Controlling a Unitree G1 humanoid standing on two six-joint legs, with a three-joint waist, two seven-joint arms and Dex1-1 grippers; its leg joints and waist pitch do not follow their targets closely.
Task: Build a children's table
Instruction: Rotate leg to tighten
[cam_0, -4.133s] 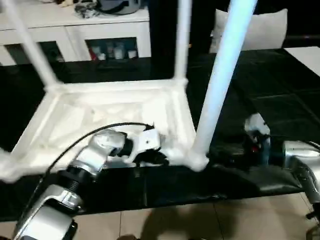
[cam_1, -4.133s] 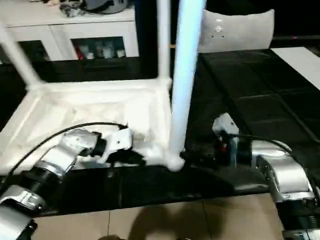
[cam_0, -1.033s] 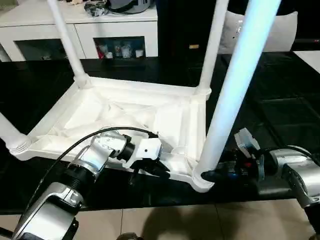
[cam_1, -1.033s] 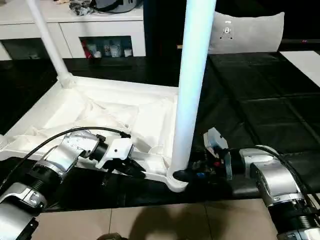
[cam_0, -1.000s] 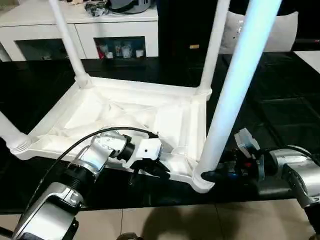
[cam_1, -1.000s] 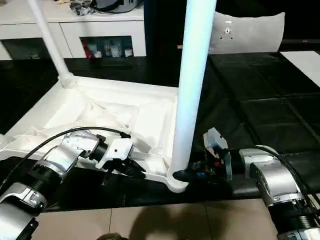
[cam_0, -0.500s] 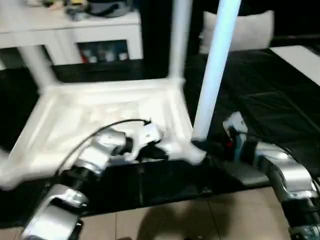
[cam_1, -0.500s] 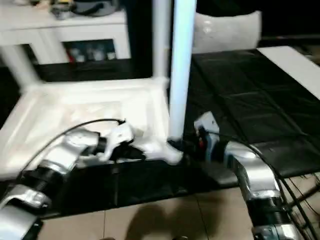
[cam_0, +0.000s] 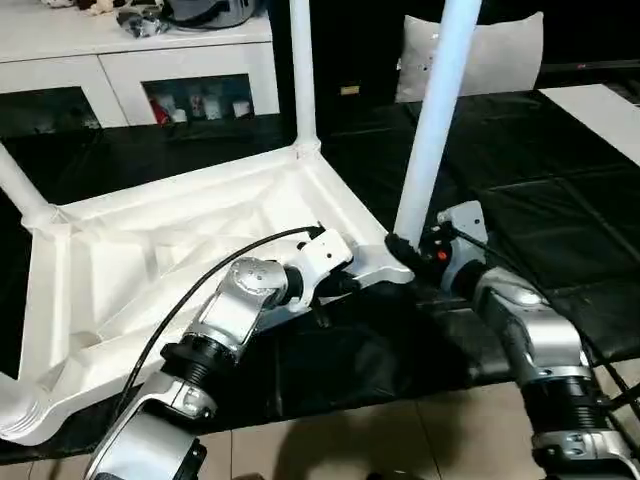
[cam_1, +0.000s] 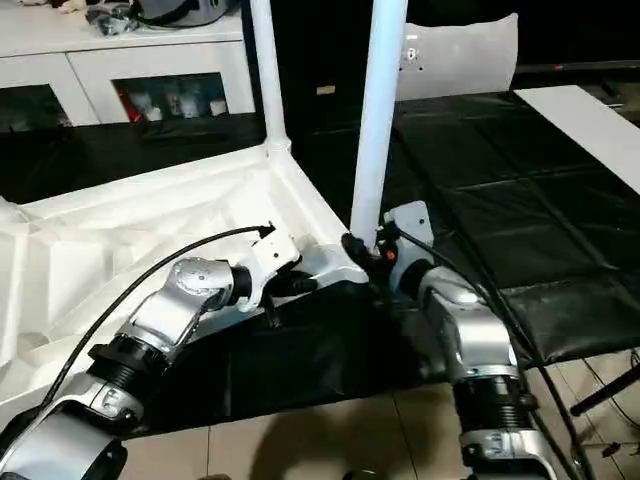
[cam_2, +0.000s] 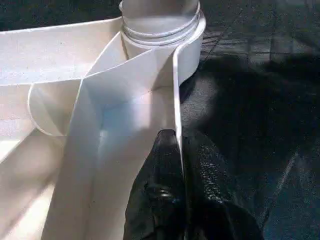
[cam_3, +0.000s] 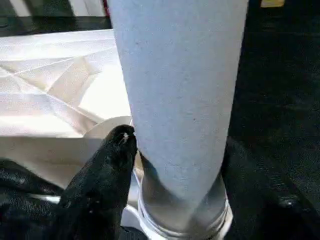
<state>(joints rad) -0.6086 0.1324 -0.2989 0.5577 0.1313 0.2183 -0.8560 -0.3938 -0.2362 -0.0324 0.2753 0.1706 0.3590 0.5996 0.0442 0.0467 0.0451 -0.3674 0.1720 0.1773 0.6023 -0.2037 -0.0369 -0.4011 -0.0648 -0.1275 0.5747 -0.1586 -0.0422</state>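
The children's table lies upside down on a black mat, its ribbed white top (cam_0: 150, 270) facing up. Legs rise from its corners: a far one (cam_0: 300, 70), a left one (cam_0: 22, 190), and a near right leg (cam_0: 432, 130). My left gripper (cam_0: 340, 285) is shut on the thin rim wall beside the near right corner socket (cam_2: 160, 20), its black fingertips (cam_2: 170, 150) pinching that wall. My right gripper (cam_0: 408, 248) is open around the near right leg's base (cam_3: 180, 100). One fingertip (cam_3: 122, 140) sits right beside the leg.
A white cabinet with glass doors (cam_0: 150, 60) stands behind the mat, and a pale cushion (cam_0: 500, 55) at the back right. The black mat (cam_0: 560, 200) stretches to the right. Tiled floor (cam_0: 400, 440) runs along the near edge. A black cable (cam_0: 200, 290) loops over my left forearm.
The camera has swung. The table top has turned, and its near right corner now lies farther from me. Both grippers have stayed at that corner.
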